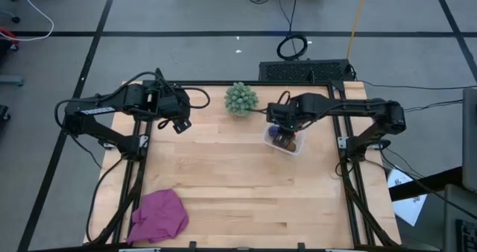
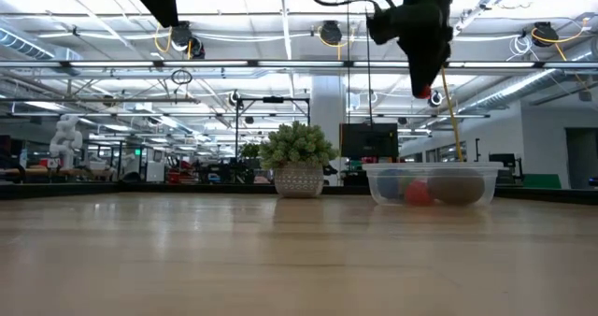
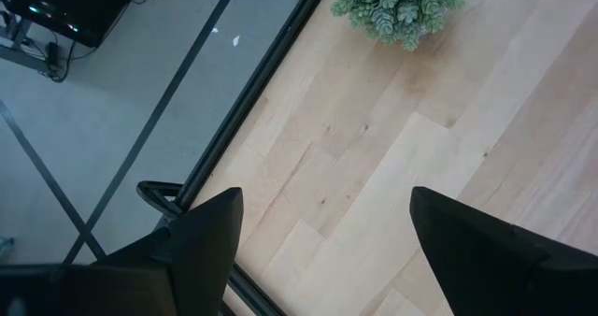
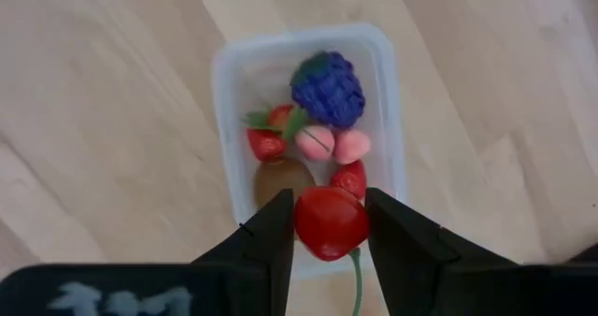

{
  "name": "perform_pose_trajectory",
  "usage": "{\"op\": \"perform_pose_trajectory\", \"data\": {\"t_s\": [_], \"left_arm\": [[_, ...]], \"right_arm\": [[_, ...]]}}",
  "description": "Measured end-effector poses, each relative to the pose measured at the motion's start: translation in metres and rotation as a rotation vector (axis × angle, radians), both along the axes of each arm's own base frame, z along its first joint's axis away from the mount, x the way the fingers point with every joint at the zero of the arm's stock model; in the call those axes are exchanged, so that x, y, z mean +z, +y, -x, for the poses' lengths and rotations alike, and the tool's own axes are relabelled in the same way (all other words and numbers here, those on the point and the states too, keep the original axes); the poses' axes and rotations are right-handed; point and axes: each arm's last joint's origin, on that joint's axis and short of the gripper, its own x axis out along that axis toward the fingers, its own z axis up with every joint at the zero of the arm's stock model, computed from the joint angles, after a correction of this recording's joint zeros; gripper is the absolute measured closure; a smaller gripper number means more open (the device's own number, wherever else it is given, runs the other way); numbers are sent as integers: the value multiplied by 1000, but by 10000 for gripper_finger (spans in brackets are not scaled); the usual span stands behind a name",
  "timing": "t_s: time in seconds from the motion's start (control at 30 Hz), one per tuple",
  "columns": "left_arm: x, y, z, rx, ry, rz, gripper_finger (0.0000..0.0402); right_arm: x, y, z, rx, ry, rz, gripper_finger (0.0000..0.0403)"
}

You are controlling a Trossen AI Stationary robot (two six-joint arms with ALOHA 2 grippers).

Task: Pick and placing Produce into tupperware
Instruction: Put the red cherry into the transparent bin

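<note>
Right gripper (image 4: 329, 224) is over the tupperware (image 4: 227, 92), jaws pinched on a red fruit (image 4: 329, 221) with a green stem hanging down. Grapes (image 4: 327, 87), kiwi (image 4: 283, 178) and small red and pink pieces already sit inside. Risk as I see it: the fruit hangs near the rim, so a release here could clip the wall and bounce onto the table (image 1: 223, 170). Left gripper (image 3: 322, 246) idles wide open, empty, near the green spiky ball (image 1: 241, 98)

- Open-plan robotics lab or workshop
- Exposed ceiling ducts and strip lights (image 2: 280, 35) across top
- Workbenches with monitors (image 2: 369, 140) centre background
- Taped grey floor (image 1: 186, 13) top
</note>
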Motion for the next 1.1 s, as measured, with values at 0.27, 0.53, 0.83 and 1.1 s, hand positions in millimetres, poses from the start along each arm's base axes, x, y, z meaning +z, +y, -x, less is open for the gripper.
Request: {"op": "perform_pose_trajectory", "data": {"t_s": [0.27,0.53,0.83,1.1], "left_arm": [[0,0,0,-2,1,0,89],[0,0,0,-3,2,-1,89],[0,0,0,-3,-1,-1,89],[0,0,0,-3,-2,-1,89]], "right_arm": [[-53,-12,14,-22,107,-21,291],[-105,-22,35,-31,179,-39,291],[-119,-30,34,-24,93,-19,290],[-119,-34,33,-41,70,-14,265]]}}
